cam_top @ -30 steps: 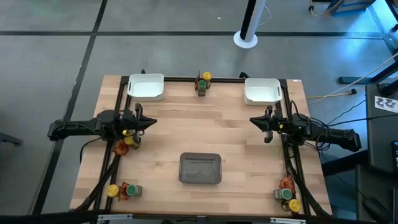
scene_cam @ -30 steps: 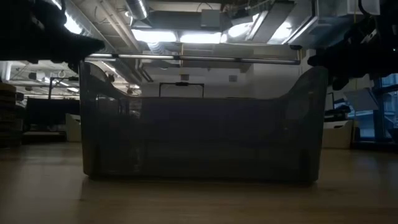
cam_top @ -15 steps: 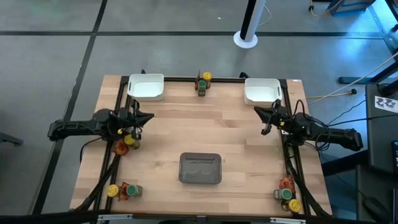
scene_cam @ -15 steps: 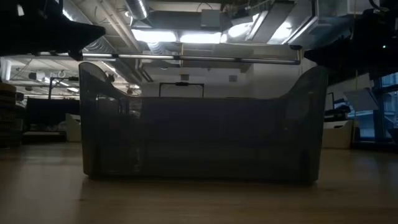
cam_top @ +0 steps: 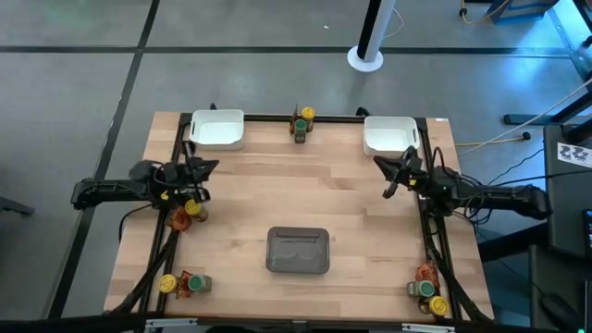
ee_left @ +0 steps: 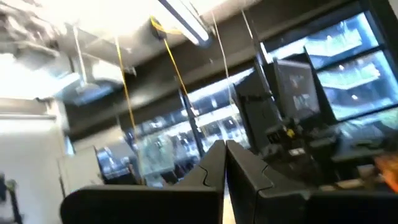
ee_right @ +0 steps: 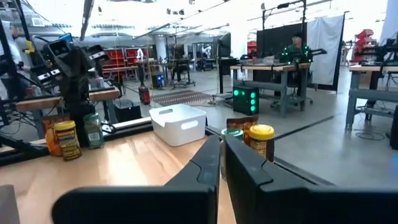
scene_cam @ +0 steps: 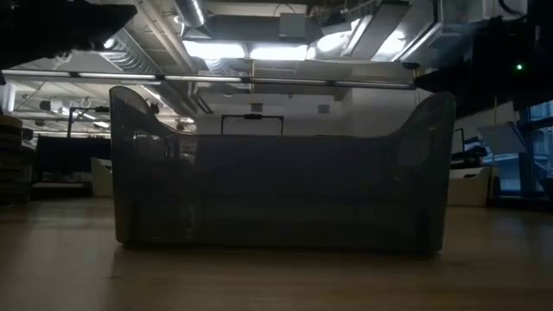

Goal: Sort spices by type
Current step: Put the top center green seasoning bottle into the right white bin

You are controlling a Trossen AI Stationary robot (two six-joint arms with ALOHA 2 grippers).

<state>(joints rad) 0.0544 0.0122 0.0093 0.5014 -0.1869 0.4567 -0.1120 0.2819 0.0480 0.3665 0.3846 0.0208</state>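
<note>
Nearest the front edge of the table, spices sit in two corner clusters: a yellow-lidded jar beside a green-lidded jar at front left, and at front right a green-lidded one, a yellow-lidded one and a packet. A grey tray lies in the middle, a little toward the front.

Farther back, the left gripper hangs over the left edge, fingers pressed together with nothing between them, pointing up into the room. Under that arm sit another yellow jar and packet.

Across the table, the right gripper hangs near the right edge, its fingers likewise closed on nothing, touching no spice.

At the far edge stand two white trays, the left one and the right one, well apart. Between them is one more spice cluster, yellow lid and green lid together. No spice lies in any tray.
</note>
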